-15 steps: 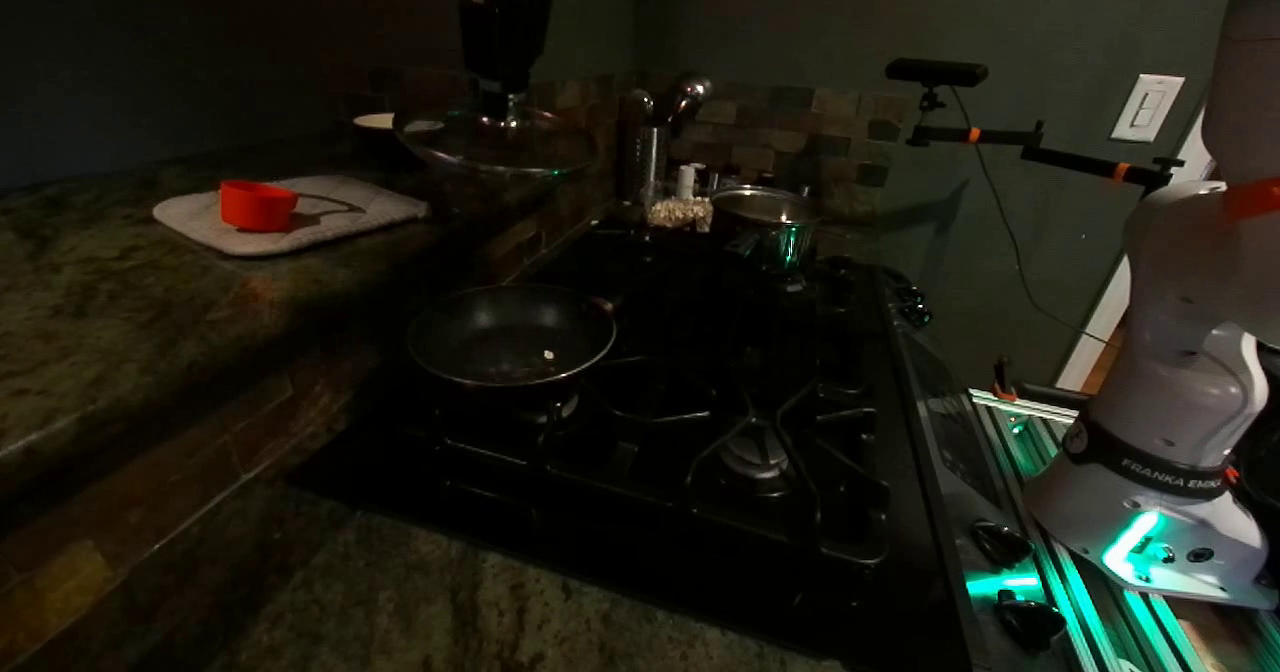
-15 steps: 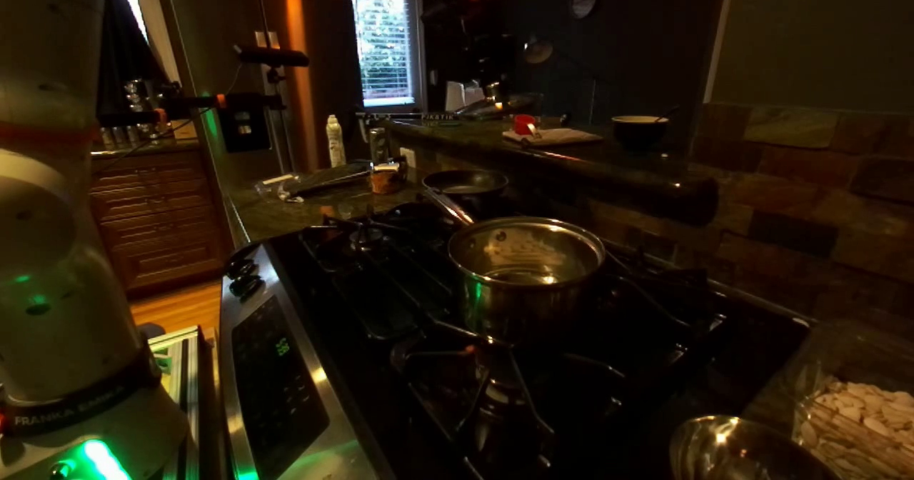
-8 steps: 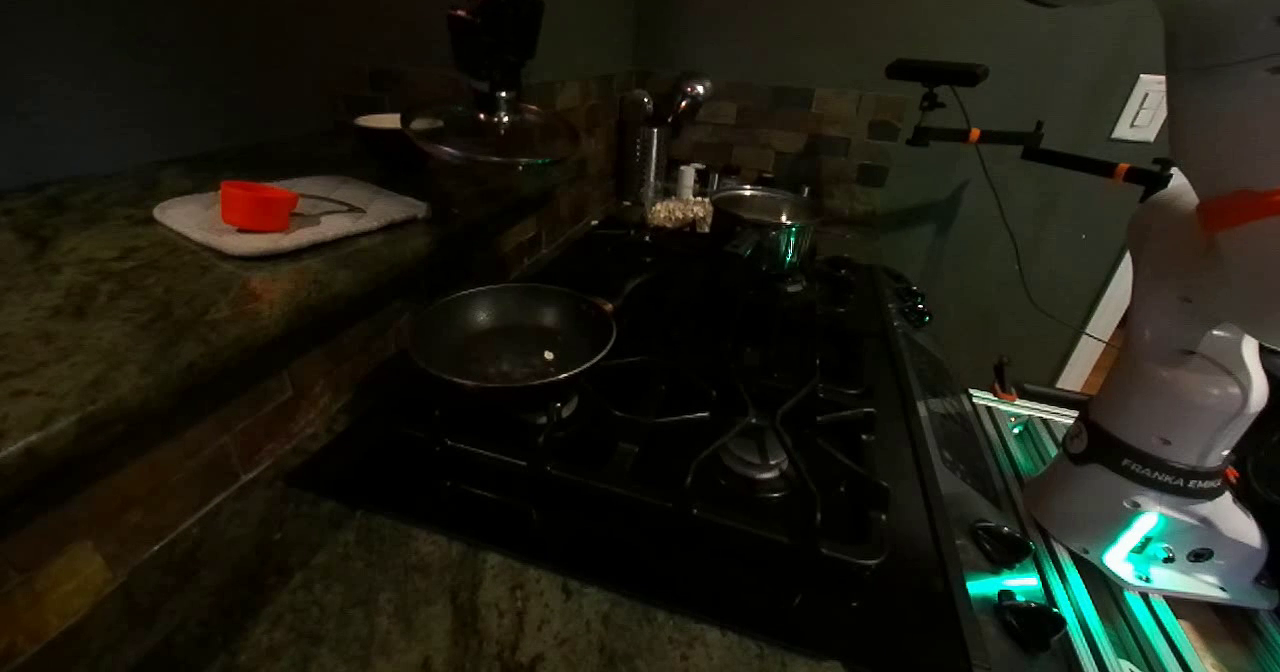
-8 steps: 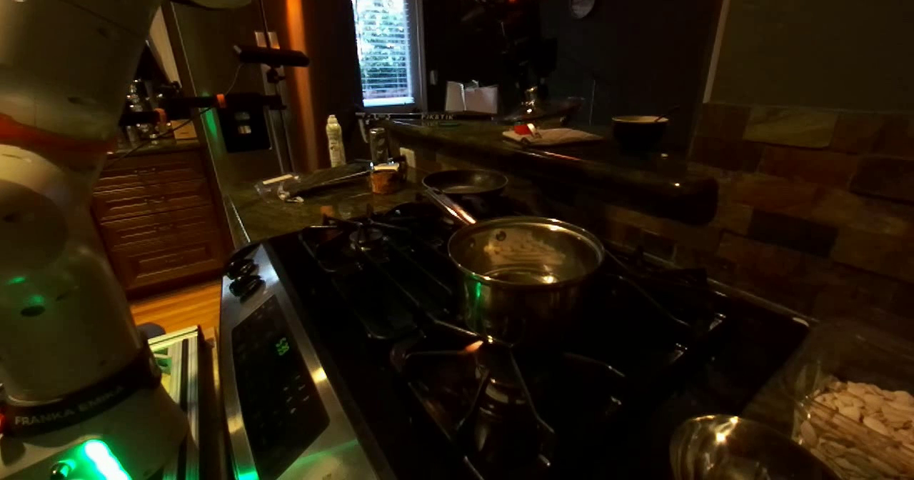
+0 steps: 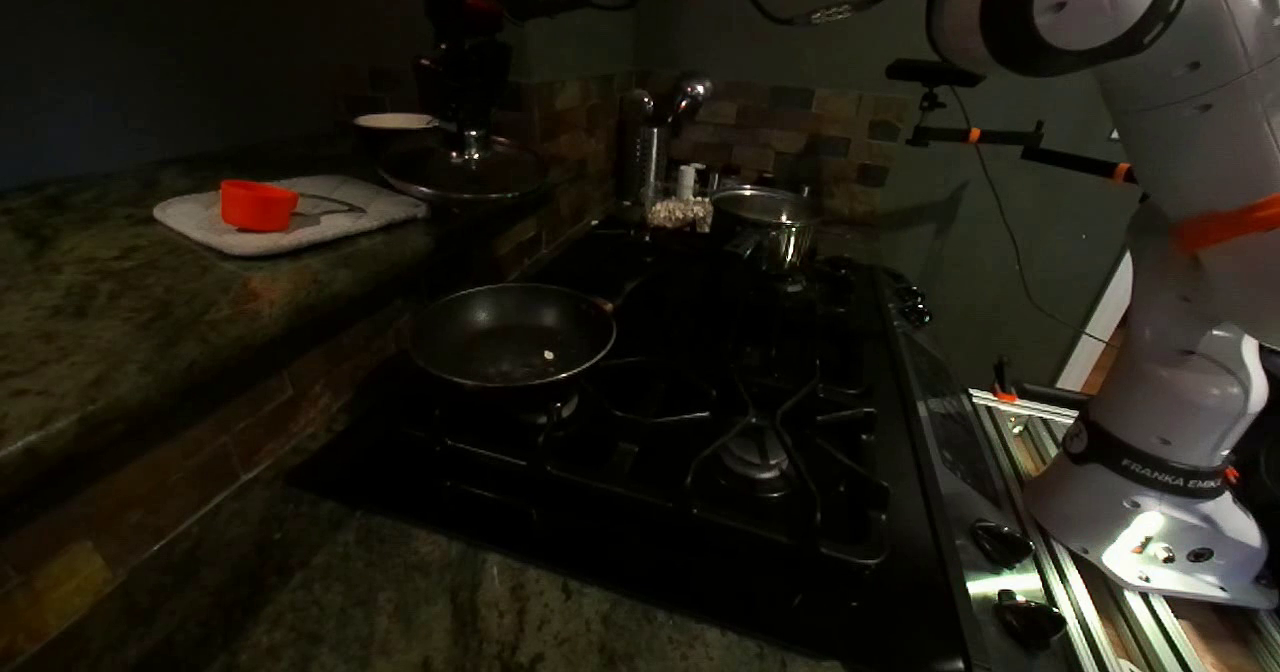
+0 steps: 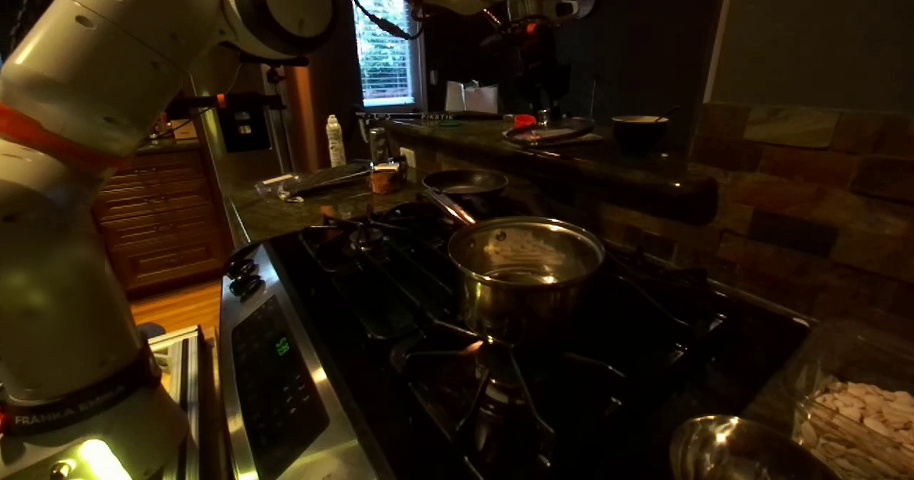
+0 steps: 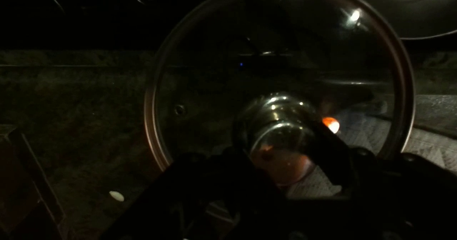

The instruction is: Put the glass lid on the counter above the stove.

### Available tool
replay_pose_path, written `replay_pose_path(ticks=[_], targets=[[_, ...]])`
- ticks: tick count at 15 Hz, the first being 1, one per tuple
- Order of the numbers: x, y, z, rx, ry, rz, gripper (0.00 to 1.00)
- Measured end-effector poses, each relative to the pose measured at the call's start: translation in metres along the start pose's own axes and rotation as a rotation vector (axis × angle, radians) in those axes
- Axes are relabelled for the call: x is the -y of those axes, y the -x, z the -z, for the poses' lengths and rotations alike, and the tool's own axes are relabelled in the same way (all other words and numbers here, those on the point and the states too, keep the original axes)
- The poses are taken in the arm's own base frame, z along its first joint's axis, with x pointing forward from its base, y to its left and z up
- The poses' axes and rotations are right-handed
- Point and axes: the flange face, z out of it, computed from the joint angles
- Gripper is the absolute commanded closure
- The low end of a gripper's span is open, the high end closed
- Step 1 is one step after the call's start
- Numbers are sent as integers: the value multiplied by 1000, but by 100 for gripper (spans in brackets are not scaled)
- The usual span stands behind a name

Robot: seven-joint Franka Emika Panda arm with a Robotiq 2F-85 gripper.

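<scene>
Our fingers grip the glass lid by its knob, at or just above the tabletop along the edge nearest the stove. We should ease it level and farther in from that edge before letting go.

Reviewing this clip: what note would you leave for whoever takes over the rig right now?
Claw: shut on the knob of the glass lid.
Where: over the counter above the stove; in the wrist view it overlaps the pale mat. Contact underneath: can't tell.
Done: glass lid gripped and over the counter.
Left: probably settle it clear of the edge, then open the claw and back away.
</scene>
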Motion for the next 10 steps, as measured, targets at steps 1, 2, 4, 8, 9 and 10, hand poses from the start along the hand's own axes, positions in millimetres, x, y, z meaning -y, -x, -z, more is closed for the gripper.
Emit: replay_pose_path(ticks=[1,2,4,8,9,10], targets=[[0,-3,-3,-4,-2,-4,77],[0,-6,-6,-10,-4,-7,77],[-1,-10,-8,-22,-6,-14,77],[-3,-16,-12,-40,-8,-26,77],[-2,-17,-14,-42,-8,-29,77],[-2,-18,-16,-44,-9,-32,77]])
